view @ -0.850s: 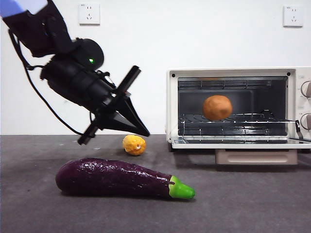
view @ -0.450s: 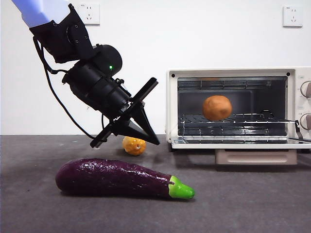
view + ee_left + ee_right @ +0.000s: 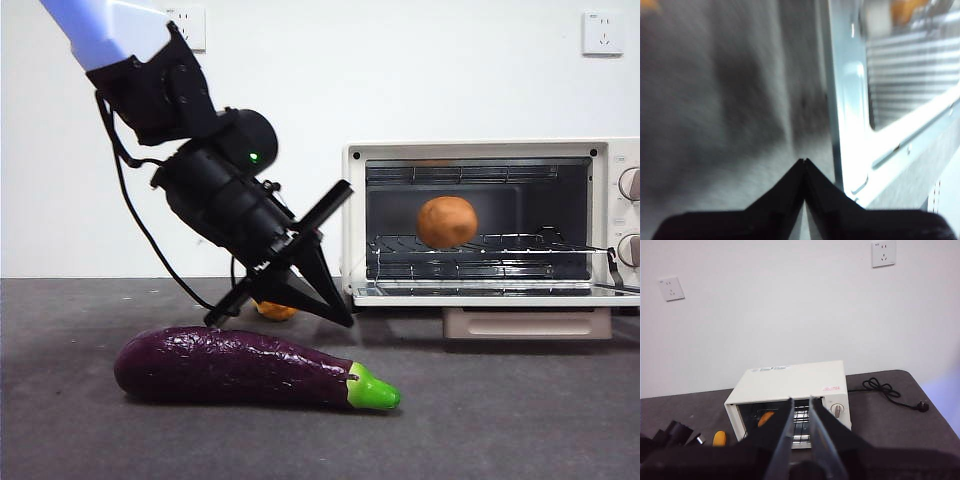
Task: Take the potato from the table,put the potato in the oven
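Colours around the oven point(image 3: 480, 148)

The oven is cream-white with a dark interior and silvery rack; the potato point(image 3: 447, 221) inside it is matte orange-brown. Left of the oven lies a glossy purple eggplant point(image 3: 235, 366) (green at its stem end) on the dark grey speckled table point(image 3: 520, 420). The left gripper point(image 3: 345, 320) beside the oven is black, a green light on its arm.

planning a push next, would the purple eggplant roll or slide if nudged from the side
The eggplant lies lengthwise on the table; its rounded body would probably roll if pushed side-on. The thicker end may make it curve, not roll straight. Its glossy skin looks slippery to grip.
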